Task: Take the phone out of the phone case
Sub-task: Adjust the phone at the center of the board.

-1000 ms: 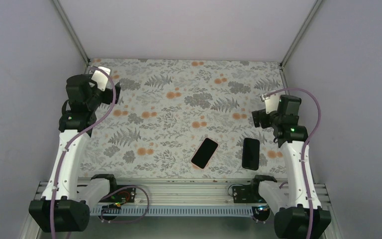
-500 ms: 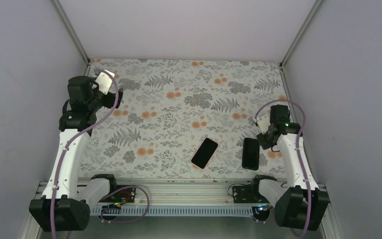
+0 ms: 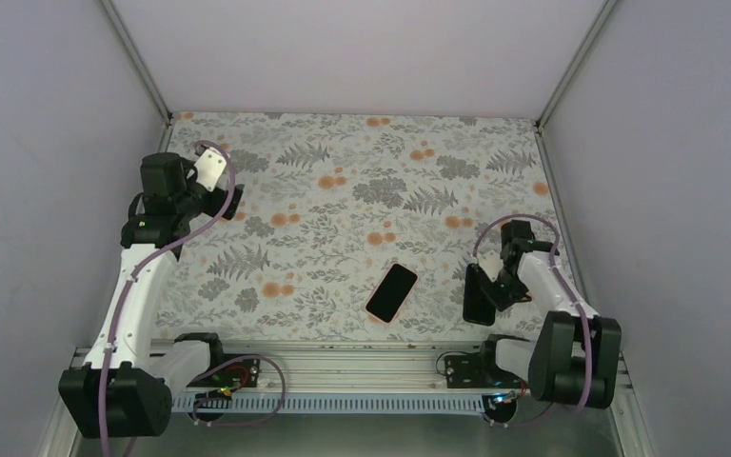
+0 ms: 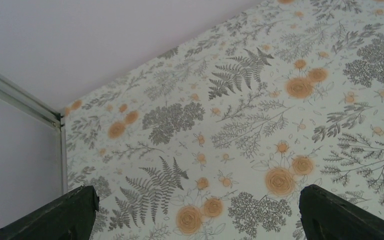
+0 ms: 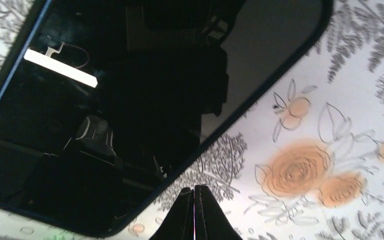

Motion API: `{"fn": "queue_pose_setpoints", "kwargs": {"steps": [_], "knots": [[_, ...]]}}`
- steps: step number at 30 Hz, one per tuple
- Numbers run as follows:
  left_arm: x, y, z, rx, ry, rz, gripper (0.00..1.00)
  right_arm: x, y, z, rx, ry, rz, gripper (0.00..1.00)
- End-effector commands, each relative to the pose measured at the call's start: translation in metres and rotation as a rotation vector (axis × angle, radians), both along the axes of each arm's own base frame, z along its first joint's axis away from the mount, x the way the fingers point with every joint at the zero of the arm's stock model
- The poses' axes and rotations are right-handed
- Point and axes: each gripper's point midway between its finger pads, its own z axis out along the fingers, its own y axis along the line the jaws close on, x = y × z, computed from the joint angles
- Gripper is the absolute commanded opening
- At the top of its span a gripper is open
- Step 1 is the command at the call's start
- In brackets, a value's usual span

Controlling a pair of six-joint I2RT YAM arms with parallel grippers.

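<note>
A glossy black phone (image 3: 479, 293) with a thin dark blue edge lies flat on the flowered table at the near right. It fills the upper left of the right wrist view (image 5: 130, 100), its screen mirroring the arm. Left of it, apart, lies a pink-rimmed phone case (image 3: 392, 292), dark inside; I cannot tell if anything is in it. My right gripper (image 3: 501, 286) is low at the phone's right edge, shut with nothing between its fingertips (image 5: 194, 190), close to the phone's edge. My left gripper (image 3: 225, 196) hangs open and empty over the far left of the table (image 4: 197, 210).
The flowered mat (image 3: 343, 190) covers the table. Pale walls stand on three sides, with metal posts in the far corners (image 3: 143, 76). The rail with the arm bases (image 3: 343, 367) runs along the near edge.
The right arm has folded down and back toward its base, and its gripper has gone from open to shut beside the phone. The left arm has shifted slightly to the right.
</note>
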Motion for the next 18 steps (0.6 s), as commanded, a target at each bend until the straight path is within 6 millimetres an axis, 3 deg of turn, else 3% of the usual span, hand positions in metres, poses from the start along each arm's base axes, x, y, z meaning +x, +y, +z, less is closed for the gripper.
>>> {"fn": "queue_pose_setpoints", "kwargs": {"steps": [1,12,18], "knots": [[-0.004,-0.001,-0.009,0.007,0.021,-0.02,1.0,0.012,-0.002,-0.016,0.008,-0.023,0.017,0.03],[-0.006,0.0,-0.022,0.019,0.038,-0.021,1.0,0.013,0.012,-0.045,0.113,0.044,0.041,0.03],[-0.001,-0.001,-0.021,0.01,0.039,-0.022,1.0,0.042,0.037,-0.039,0.281,0.053,0.06,0.03]]}}
